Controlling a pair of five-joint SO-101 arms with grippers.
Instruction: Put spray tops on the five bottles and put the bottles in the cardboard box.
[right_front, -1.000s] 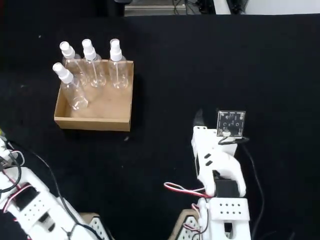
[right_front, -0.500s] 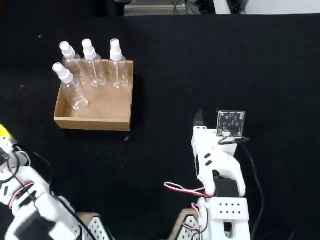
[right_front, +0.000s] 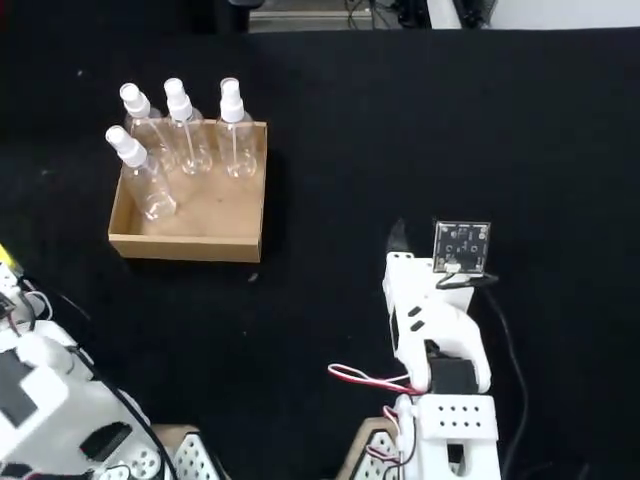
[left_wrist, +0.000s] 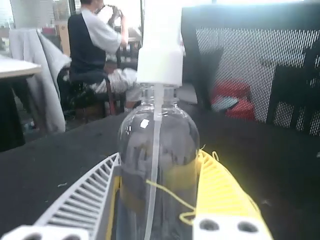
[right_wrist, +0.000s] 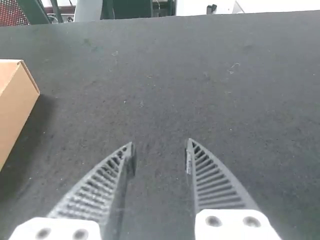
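The left gripper is clamped on a spray-topped bottle at the worktop's left edge, the right gripper stands apart just right of the worktop's middle, and four bottles stand in the cardboard box towards the far-left corner.

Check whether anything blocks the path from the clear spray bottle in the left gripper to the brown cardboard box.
Nothing visible blocks the clear plastic spray bottle. The four clear capped bottles in the brown cardboard box stand along its far and left sides, leaving its near right floor free.
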